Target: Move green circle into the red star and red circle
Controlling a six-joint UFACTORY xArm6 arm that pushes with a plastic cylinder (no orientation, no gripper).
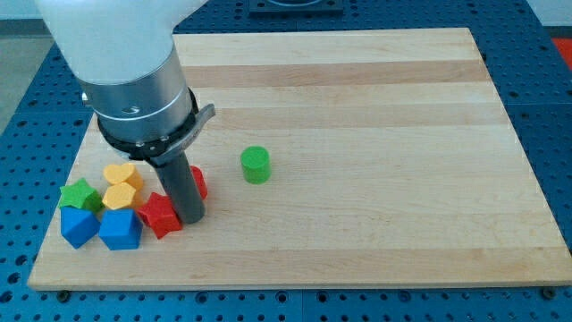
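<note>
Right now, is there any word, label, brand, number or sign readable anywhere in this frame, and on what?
None: no readable text shows.
Arm housing: no label or brand visible.
Board: bare wood grain only.
Blocks, such as the green circle and red star: plain coloured faces, no marks.

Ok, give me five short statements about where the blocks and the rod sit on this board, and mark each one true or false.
1. The green circle stands alone, to the view's right of the other blocks. True.
2. My tip touches the green circle. False: the tip is down by the red star, apart from the green circle.
3. The red circle is partly hidden behind the rod. True.
4. The two blue blocks lie at the view's top right corner of the board. False: they lie near its bottom left corner.
5. The green star sits to the view's left of the yellow blocks. True.
</note>
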